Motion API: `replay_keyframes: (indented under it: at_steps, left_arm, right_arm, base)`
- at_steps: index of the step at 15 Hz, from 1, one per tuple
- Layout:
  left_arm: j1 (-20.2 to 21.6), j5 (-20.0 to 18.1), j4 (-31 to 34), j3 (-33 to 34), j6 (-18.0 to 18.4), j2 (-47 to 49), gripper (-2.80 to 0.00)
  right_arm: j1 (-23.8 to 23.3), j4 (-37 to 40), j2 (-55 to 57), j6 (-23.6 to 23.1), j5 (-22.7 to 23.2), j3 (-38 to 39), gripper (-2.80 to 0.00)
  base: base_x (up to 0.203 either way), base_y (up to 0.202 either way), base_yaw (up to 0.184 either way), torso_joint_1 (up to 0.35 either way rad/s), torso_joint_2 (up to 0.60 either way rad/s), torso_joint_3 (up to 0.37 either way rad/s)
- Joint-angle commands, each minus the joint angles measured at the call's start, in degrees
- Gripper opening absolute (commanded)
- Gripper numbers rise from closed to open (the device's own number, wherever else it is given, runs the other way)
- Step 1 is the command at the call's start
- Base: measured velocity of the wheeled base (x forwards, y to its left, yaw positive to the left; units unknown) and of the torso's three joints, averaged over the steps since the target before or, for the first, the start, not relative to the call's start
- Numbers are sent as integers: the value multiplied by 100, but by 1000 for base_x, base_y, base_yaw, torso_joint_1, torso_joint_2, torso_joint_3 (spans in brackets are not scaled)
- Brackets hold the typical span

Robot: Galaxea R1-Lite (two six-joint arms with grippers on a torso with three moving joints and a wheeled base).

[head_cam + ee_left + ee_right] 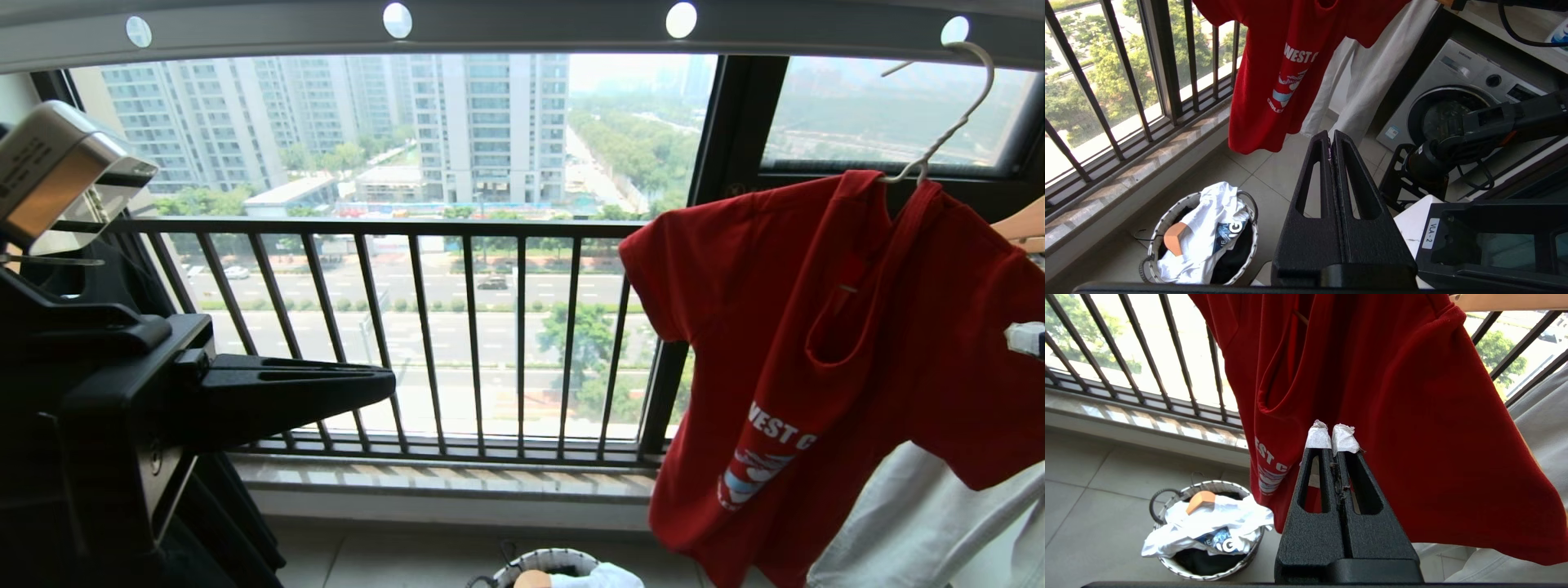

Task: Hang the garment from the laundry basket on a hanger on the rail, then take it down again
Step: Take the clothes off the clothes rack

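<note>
Red T-shirt [849,343], right of frame, hangs limp and light on wire hanger [947,122]; best gripped at hanger neck. Left gripper [1331,136] and right gripper [1333,430] both closed, empty.

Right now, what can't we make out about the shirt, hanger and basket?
- Hanger: shoulders hidden inside the red T-shirt in all views; only the hook shows, head view.
- T-shirt lettering: partly folded under, unreadable in full.
- Laundry basket: cut off by the head view's bottom edge.
- Basket's bottom: covered by white cloth, both wrist views.
</note>
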Motion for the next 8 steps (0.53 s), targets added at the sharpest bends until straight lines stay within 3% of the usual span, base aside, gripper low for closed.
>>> replay_keyframes:
  at_steps: [1,4,8]
  left_arm:
    - [-342,-17,-710,274,-318,203,-280]
    - [-461,-5,-1224,6,-494,1059,-280]
    - [-586,22,-1391,-744,-556,2211,-280]
  right_arm:
    - [-12,-166,452,-5,-13,-1,-280]
    - [-152,-556,819,-23,-15,-20,-280]
    - [-494,-1067,1258,-109,-24,-131,-280]
  base:
    - [0,0,0,0,0,0]
    - [0,0,0,0,0,0]
    - [0,0,0,0,0,0]
